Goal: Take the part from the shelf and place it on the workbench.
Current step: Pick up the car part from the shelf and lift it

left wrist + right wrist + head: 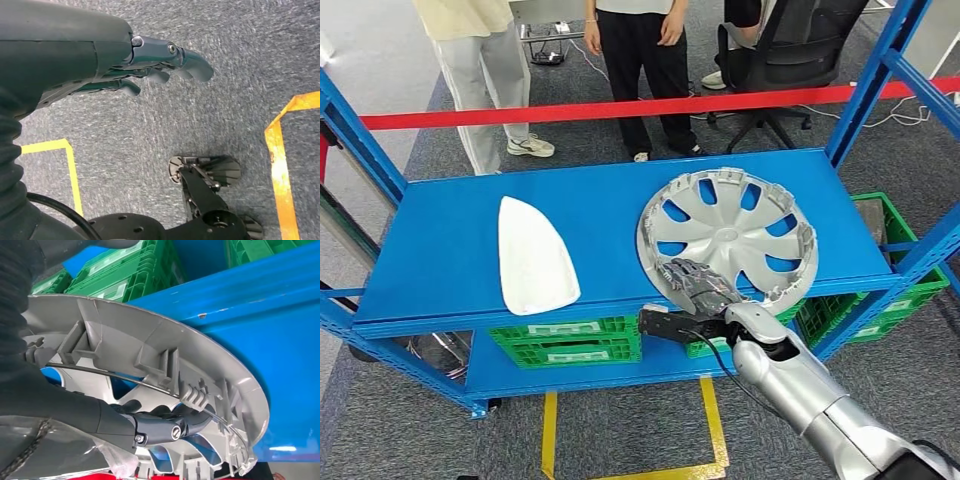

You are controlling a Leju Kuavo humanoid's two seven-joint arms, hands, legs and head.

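Room: grey carpet floor (569, 120), red barrier tape (622, 107) stretched behind the shelf, yellow tape lines (712, 420) on the floor in front; two people standing behind the tape, a third sitting in the black office chair (788, 60) next to them.
Shelf: blue metal rack (441, 250) with blue uprights; upper deck carries two parts, well apart.
Containers: green plastic crates (569, 340) on the lower deck under the upper board, more green crates (901, 290) at the right end; contents too hidden to tell. Something shiny and dark at the lower left (441, 350), unclear.
Task part: silver plastic wheel cover with spoke cutouts (731, 235), on the right half of the upper deck, near edge overhanging the front lip and tilted up; right wrist view shows its ribbed underside and wire ring (158, 385).
Other part: white flat teardrop-shaped panel (531, 255), lying flat on the left half of the deck, near the front edge.
Right robot hand (697, 285): at the wheel cover's near rim, fingers (166, 427) inside the rim over the spokes, thumb clear of the rim.
Left robot hand (151, 70): hanging above the carpet, holds nothing, fingers slightly curled and apart.
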